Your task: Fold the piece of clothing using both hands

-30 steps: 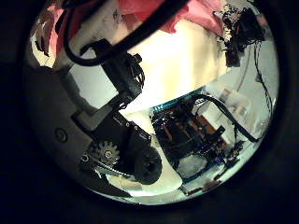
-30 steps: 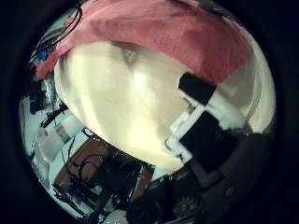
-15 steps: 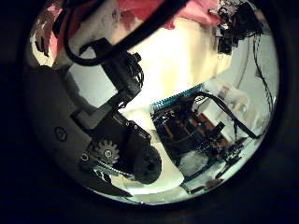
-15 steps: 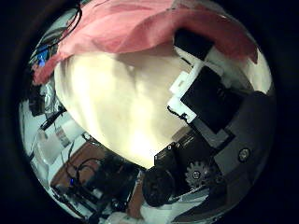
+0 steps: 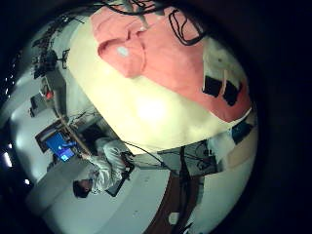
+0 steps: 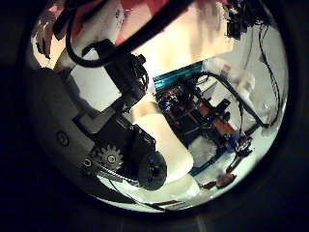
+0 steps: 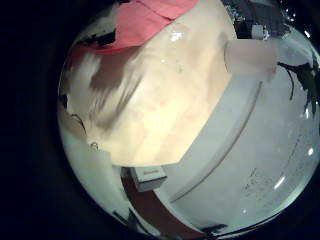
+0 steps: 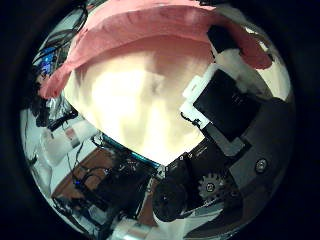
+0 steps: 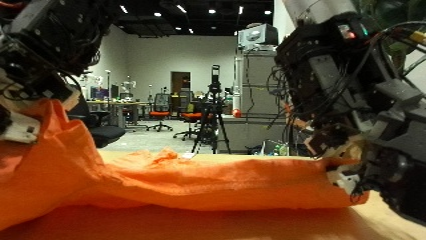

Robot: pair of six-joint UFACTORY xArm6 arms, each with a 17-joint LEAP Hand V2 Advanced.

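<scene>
– Garment (image 9: pixel 200 185) first: where do we see it?
– We see the orange garment stretched across the table (image 9: pixel 266 228) between the two hands. Its end near the left hand (image 9: pixel 47 55) is lifted off the table and rises to that hand. The rest lies low in long wrinkles and runs to the right hand (image 9: pixel 353 110).
– Can we say what the left hand's fingers are doing?
– They seem to hold the garment. The cloth bunches up against them in the outside view, and the left thumb side palm view shows the hand's own parts, the table and the room, with a sliver of cloth at the edge.
– And the right hand?
– In the right thumb side palm view one of its fingers (image 8: pixel 225 45) reaches out to the garment's edge and touches it. We cannot tell whether the cloth is pinched.
– What has changed from a second ago?
– In the right thumb side view that finger still reaches the cloth. A second ago it already stood at the cloth's edge. Far more of that hand's body also shows now. In the left thumb side view we now see less table than before and more of the room beyond the table edge, so that camera has moved
</scene>
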